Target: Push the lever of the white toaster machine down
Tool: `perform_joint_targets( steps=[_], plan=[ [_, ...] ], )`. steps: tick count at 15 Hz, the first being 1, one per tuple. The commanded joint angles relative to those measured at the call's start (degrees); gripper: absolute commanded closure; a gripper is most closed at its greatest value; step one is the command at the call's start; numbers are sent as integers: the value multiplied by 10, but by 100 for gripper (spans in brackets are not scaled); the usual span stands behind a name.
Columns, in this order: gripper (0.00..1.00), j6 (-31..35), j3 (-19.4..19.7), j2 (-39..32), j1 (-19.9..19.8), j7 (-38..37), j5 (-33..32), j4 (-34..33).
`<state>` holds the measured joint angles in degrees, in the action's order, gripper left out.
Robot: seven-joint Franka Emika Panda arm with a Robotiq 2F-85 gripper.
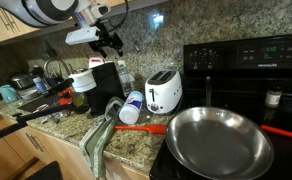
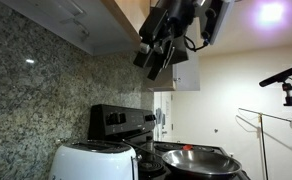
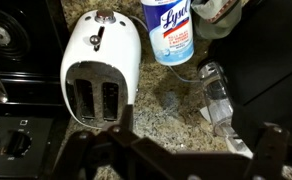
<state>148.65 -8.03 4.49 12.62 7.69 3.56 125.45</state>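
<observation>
1. We see the white toaster (image 1: 164,92) standing upright on the desk (image 1: 136,142). It sits at the desk edge that meets the stove (image 1: 246,60), toward the back edge. Its slots face up, so the lever travels straight down.
2. The lever (image 3: 96,38) shows in the wrist view as a small knob on the toaster's narrow end face. It looks to be high in its slot, so we judge the push not yet done.
3. The hand (image 1: 108,42) hangs high over the desk, well apart from the toaster. Its fingers (image 3: 271,150) are spread wide and hold nothing.
4. We judge this to be the approach step; the height probably keeps the hand clear of the clutter below.
5. The Lysol tub (image 3: 172,30) lies on its side just beside the toaster, with a clear bottle (image 3: 216,95) near it. Either could get knocked on the way down.
6. Next we would line one fingertip over the lever and press vertically. An off-axis push may slide or tip the toaster toward the stove edge.
</observation>
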Motion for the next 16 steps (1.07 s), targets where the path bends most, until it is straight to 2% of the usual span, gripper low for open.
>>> perform_joint_targets(
  steps=[1, 10, 13, 16],
  plan=[
    [0, 20, -1, -57, -20, -30, -18, -60],
    [0, -7, 31, -182, -49, -81, -52, -188],
    [0, 28, 25, -206, -61, -57, -23, -200],
    [0, 6, 35, -223, -62, -73, -35, -211]
  ],
)
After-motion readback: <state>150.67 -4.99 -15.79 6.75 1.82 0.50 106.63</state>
